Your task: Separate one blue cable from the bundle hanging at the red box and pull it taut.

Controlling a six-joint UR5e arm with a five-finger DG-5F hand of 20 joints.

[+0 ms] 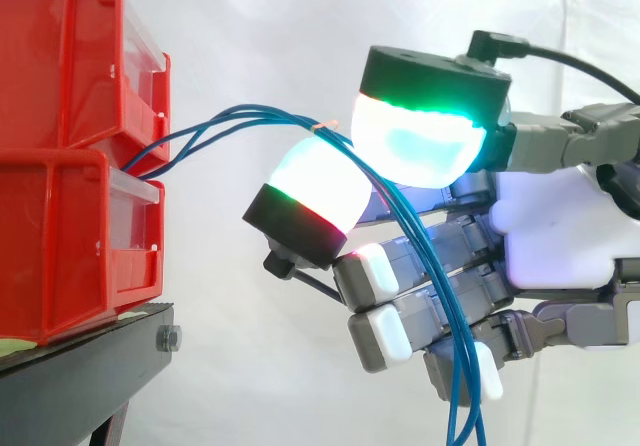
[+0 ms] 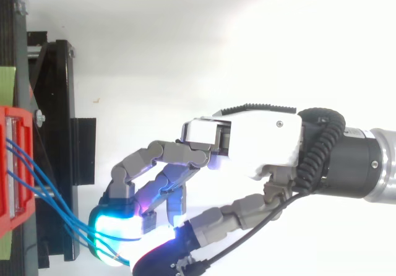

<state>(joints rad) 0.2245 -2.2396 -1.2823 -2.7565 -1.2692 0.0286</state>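
Where the blue cables (image 1: 230, 121) leave the red bins (image 1: 60, 166) at the left of the side view, they run right to the centre. There the hand (image 1: 555, 231) pinches them between two glowing fingertips (image 1: 420, 136), with its other fingers curled below. Past the pinch they drop out of the lower edge. How many strands are held is hard to tell. In the top view the bottom edge cuts off the pinch.

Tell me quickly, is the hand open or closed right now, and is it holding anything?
Hand: shut, pinching the blue cables that run out from the red bins.
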